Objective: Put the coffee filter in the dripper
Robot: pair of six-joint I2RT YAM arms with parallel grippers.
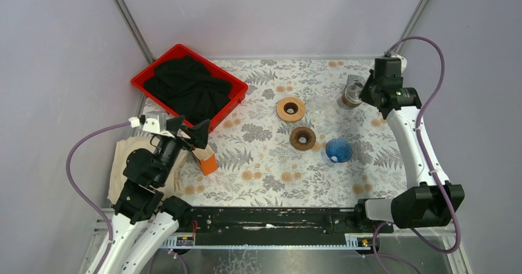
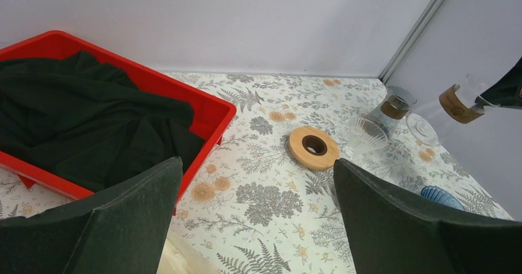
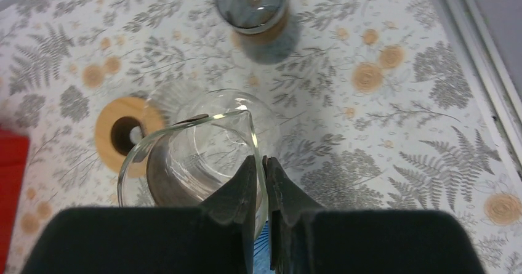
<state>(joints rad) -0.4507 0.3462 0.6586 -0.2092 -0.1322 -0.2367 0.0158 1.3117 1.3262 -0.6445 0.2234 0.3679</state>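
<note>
**Filter under the left arm, neither gripper on it**

Coffee filter [image 1: 118,163]: I am reading the pale paper in the orange box at the near left of the counter [image 1: 258,163] as the filter stock. I cannot tell whether it is 1 sheet or a stack, because the left arm is covering much of it.

Handling, as a judgement: the filter is looking like paper, so very light, limp, quick to crease, and likely to slide or cling to a neighbour rather than lift cleanly. A shallow pinch on a free edge or seam is looking better than a press on the flat middle.

Left gripper [image 1: 188,130]: it is standing wide and holding nothing. It is hovering over the far-right corner of a cream cloth, just beside the orange box [image 1: 208,162]. Its wrist view is catching only a sliver of cream at the bottom edge. So the filter is lying below and behind the fingertips, not between them.

Right gripper [image 3: 260,161]: it is narrowed onto the rim of a glass carafe [image 3: 197,132], with 1 finger inside the wall and 1 outside. It is carrying the carafe clear of the counter at the far right, well apart from the filter.

Dripper [image 1: 338,150]: I am taking the blue ribbed cone as the dripper. It is sitting near 2 wooden rings [image 1: 290,109] in the right half, well apart from the filter.
</note>
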